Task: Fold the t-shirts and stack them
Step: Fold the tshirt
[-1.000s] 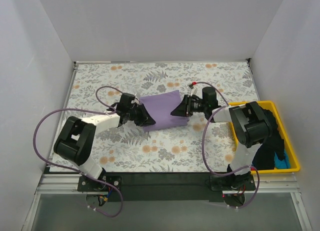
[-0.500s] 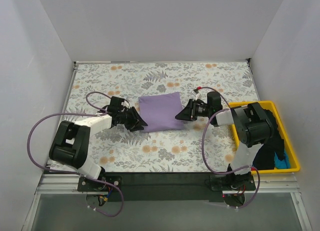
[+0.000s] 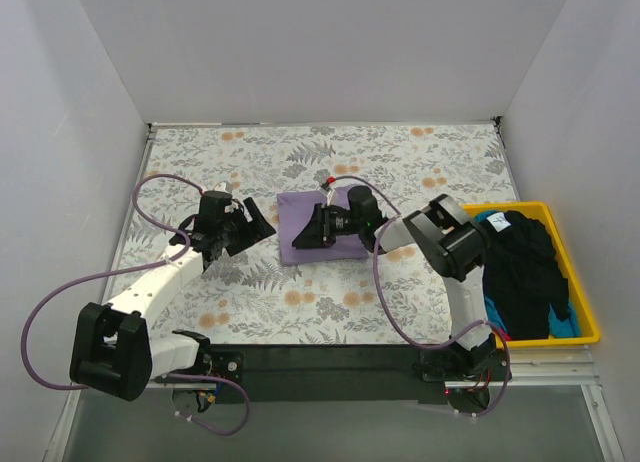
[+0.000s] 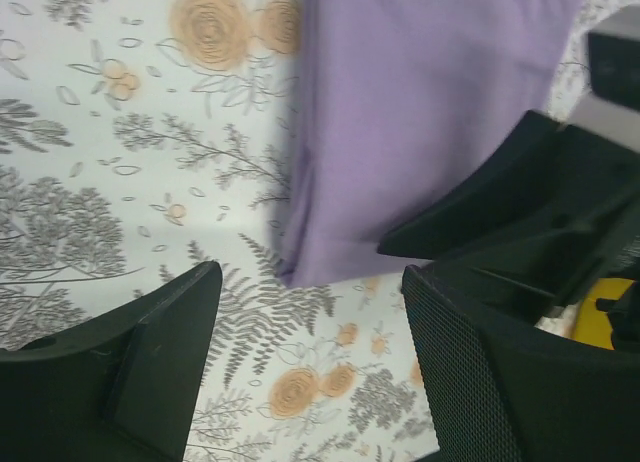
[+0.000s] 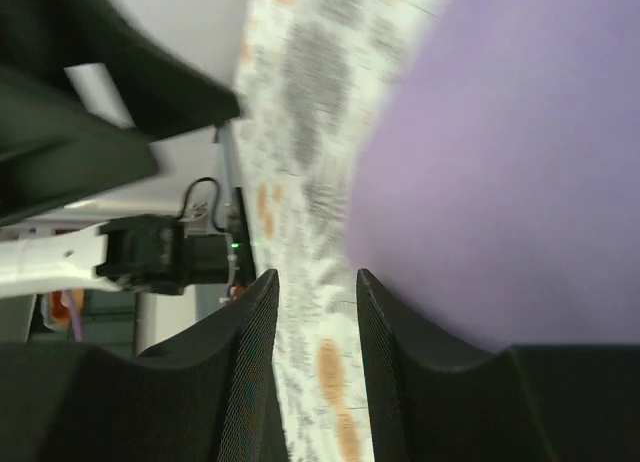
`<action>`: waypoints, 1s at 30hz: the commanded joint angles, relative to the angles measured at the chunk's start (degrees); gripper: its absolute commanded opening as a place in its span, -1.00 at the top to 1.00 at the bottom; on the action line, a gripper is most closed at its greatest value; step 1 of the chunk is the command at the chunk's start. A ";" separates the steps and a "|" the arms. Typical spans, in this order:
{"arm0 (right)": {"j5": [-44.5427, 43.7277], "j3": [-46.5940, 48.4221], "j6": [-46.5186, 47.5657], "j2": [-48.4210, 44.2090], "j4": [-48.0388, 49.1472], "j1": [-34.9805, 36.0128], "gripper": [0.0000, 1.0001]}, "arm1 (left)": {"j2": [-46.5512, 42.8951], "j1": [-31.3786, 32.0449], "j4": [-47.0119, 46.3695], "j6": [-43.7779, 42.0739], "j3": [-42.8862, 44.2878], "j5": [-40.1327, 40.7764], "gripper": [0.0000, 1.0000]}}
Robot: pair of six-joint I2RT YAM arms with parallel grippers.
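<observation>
A folded lavender t-shirt [image 3: 298,210] [image 4: 420,112] [image 5: 520,162] lies flat on the floral tablecloth at mid-table. My left gripper [image 3: 258,227] [image 4: 312,312] hovers just left of the shirt's near left corner. It is open wide, with only tablecloth between its fingers. My right gripper [image 3: 300,237] [image 5: 316,282] reaches leftward across the shirt to its near left edge. Its jaws stand a little apart and hold nothing. Black t-shirts [image 3: 525,262] and a bright blue one [image 3: 565,327] lie heaped in the yellow tray.
The yellow tray [image 3: 590,312] stands at the table's right edge, beside the right arm's base. White walls close the table in on three sides. Purple cables loop from both arms over the tablecloth [image 3: 330,312].
My left gripper has opened and drawn back left off the shirt. The right arm has swung left across the shirt, its gripper now over the shirt's left edge.
</observation>
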State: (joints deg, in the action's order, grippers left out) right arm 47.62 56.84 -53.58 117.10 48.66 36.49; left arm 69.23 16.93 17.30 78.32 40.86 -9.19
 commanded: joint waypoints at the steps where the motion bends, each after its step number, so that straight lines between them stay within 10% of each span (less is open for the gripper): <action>1: -4.01 -0.76 -3.89 6.81 2.31 0.69 0.11 | -1.64 -0.40 1.42 -2.56 -1.75 8.49 -0.44; 14: -5.78 0.46 -2.23 -2.03 -2.69 -1.86 0.11 | 0.38 -0.49 -0.77 -3.09 -0.96 4.98 -0.44; 18: -4.64 5.20 0.49 -3.28 -6.56 -5.81 0.12 | 3.79 -0.40 -3.06 -1.60 2.45 0.67 -0.17; 30: -5.16 14.00 -0.65 7.52 -7.18 -18.82 0.16 | 35.25 -1.19 -8.42 2.71 31.53 -3.47 0.31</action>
State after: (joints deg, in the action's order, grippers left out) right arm 42.63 68.82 -54.46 121.80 42.68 18.31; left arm 100.18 16.49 9.80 79.61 67.79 -11.18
